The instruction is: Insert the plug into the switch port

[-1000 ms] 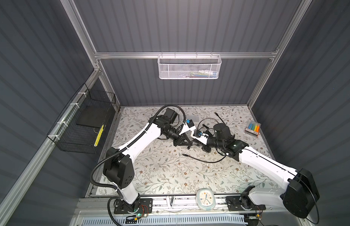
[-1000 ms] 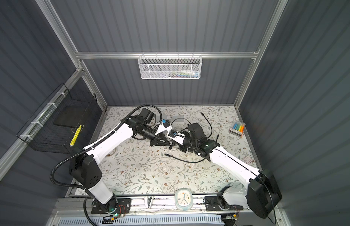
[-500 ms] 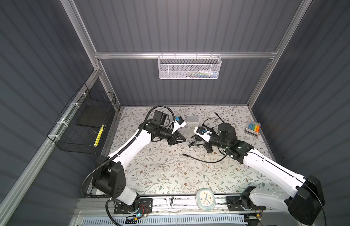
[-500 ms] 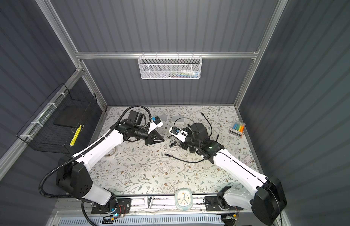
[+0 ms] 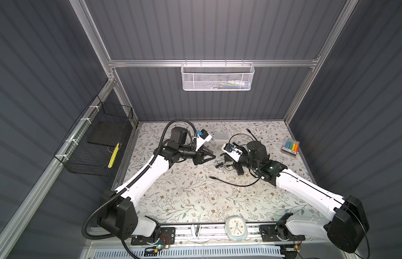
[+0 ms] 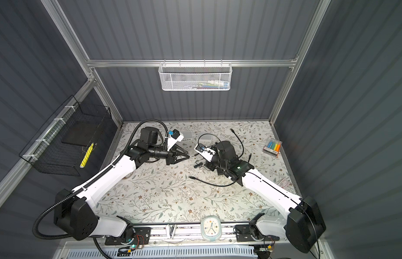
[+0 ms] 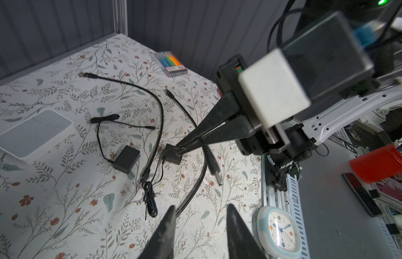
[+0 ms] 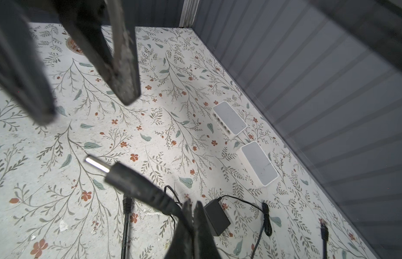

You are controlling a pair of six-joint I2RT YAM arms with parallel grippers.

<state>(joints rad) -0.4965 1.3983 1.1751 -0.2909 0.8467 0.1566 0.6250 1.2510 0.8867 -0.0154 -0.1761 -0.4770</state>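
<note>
In the right wrist view only, switch ports (image 8: 222, 124).

Left hand (image 5: 213, 154) jaws parted; right hand (image 7: 179, 149) pinched closed; both arms reaching inward

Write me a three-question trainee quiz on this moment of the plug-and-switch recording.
1. True or false: the left gripper has its jaws shut.
2. What is the right gripper shut on? A. the black cable just behind the plug; B. the clock; C. the marker pack.
3. Fill in: the right wrist view shows ___ white switches.
Key: 1. False, its jaws stand apart and empty. 2. A. 3. Two.
</note>
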